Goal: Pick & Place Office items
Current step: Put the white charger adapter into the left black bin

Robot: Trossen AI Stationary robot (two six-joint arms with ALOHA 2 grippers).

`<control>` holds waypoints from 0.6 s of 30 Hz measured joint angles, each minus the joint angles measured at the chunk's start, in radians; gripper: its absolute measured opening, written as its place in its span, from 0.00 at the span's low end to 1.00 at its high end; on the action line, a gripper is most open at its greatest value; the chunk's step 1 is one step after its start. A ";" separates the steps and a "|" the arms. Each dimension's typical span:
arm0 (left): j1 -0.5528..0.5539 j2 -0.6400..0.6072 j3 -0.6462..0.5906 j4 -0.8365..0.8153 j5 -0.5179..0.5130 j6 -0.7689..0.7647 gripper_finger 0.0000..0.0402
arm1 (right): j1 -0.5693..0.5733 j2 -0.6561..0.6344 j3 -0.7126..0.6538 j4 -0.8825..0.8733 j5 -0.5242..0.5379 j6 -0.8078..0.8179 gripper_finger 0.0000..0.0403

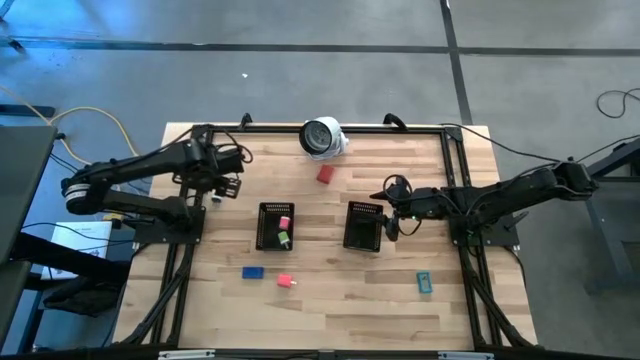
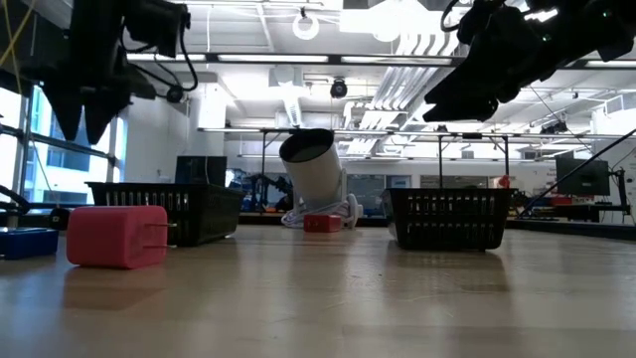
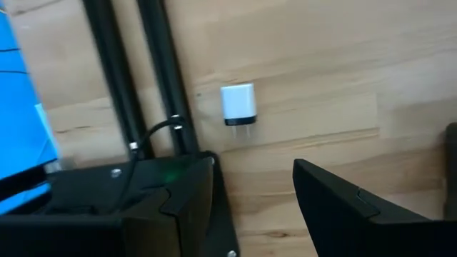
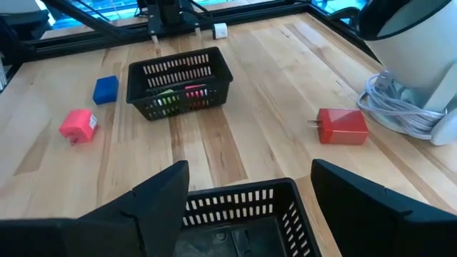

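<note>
My left tool (image 1: 214,190) hangs above the worktop (image 1: 330,300) near its left frame rail, fingers apart and holding nothing, with a small white plug-in piece (image 3: 238,104) lying on the wood just ahead of it. I judge I am between picks: that white piece looks like the nearest candidate, and taking it calls for dropping straight down with the fingers either side of its body, keeping off the black frame bars right beside it. Further from that tool sits the left mesh tray (image 1: 276,226), already holding a pink piece (image 1: 283,221) and a green piece (image 1: 283,239). In front of it lie a blue piece (image 1: 252,271) and a pink-red piece (image 1: 285,281), both loose on the wood. A red piece (image 1: 325,174) lies near the white round object (image 1: 322,137) and its coiled cord, which would crowd any approach there. My right tool (image 1: 392,222) hovers over the near rim of the right mesh tray (image 1: 362,226), fingers wide apart and empty. A teal piece (image 1: 424,283) lies alone, well clear of both trays.
</note>
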 joint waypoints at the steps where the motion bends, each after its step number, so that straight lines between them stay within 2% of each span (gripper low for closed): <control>1: 0.000 0.000 -0.014 0.023 0.005 0.001 0.46 | 0.000 0.000 0.000 0.000 -0.002 0.000 0.70; 6: 0.000 0.000 -0.082 0.096 0.045 0.022 0.46 | 0.000 0.000 0.000 0.000 -0.029 0.000 0.70; 18: 0.014 0.000 -0.179 0.133 0.044 -0.003 0.46 | 0.000 0.000 0.000 0.000 -0.029 -0.001 0.70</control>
